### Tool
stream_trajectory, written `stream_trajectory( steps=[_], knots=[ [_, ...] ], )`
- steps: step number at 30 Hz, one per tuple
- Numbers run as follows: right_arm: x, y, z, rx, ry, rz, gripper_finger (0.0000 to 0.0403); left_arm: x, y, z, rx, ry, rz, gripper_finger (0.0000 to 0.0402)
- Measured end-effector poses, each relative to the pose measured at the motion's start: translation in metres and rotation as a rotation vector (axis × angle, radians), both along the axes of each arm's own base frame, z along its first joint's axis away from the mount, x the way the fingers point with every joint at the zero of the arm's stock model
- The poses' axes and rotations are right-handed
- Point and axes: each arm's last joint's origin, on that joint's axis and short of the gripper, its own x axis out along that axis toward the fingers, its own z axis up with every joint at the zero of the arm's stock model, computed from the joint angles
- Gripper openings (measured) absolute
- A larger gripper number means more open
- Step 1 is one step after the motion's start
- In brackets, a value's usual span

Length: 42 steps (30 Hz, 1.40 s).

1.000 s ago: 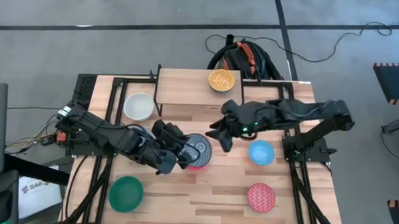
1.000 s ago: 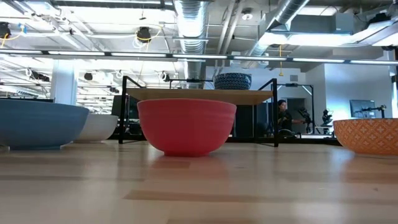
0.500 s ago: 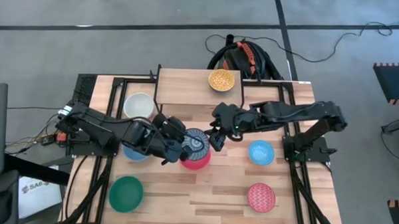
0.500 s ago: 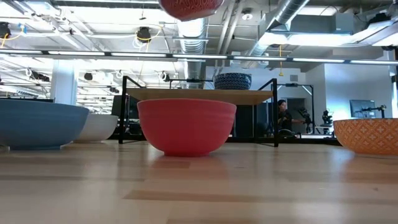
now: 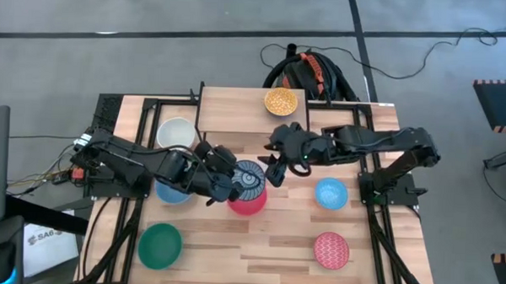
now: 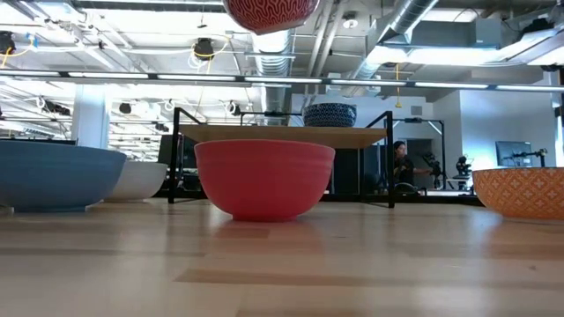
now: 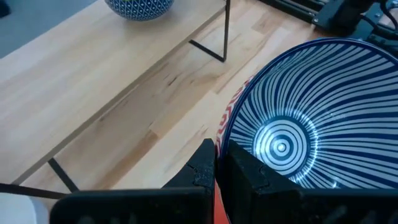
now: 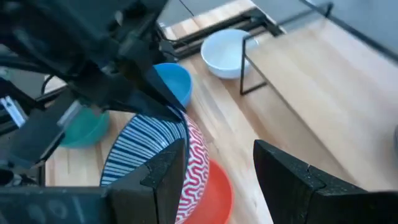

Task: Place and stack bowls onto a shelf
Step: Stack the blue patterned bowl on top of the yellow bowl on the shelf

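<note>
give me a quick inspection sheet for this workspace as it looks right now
surface: wooden table, shelf at its far edge
job's things: yellow bowl on shelf; striped bowl held above red bowl; white bowl, green bowl, light blue bowl, pink patterned bowl on table
clutter: nothing seen
grippers: left gripper jaws shut on striped bowl's rim; right gripper jaws open near the same rim
cables: coiled bundle behind table, cable across floor
surroundings: grey floor
</note>
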Motion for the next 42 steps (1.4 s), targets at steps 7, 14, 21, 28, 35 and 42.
stream_trajectory(
  steps=[7, 14, 21, 28, 35, 42],
  knots=[
    [0.007, 0.003, -0.004, -0.048, 0.026, 0.044, 0.0214, 0.001, 0.001, 0.001, 0.006, -0.011, 0.009, 0.0000],
    [0.017, 0.005, -0.020, -0.063, 0.113, 0.079, 0.0214, 0.002, 0.000, 0.002, 0.001, -0.028, 0.003, 0.0000],
    [0.018, 0.009, -0.022, -0.074, 0.118, 0.098, 0.0214, 0.000, 0.000, 0.001, 0.023, 0.012, -0.023, 0.0000],
    [0.014, 0.012, -0.017, -0.055, 0.112, 0.197, 0.0214, -0.006, -0.004, 0.004, 0.085, 0.069, -0.102, 0.0000],
    [0.020, 0.013, -0.026, -0.084, 0.159, 0.269, 0.0214, -0.011, -0.001, 0.010, 0.074, 0.039, -0.086, 0.0000],
    [0.018, 0.011, -0.025, -0.115, 0.171, 0.234, 0.0214, -0.010, -0.002, 0.016, 0.016, -0.047, -0.055, 0.0000]
  ],
)
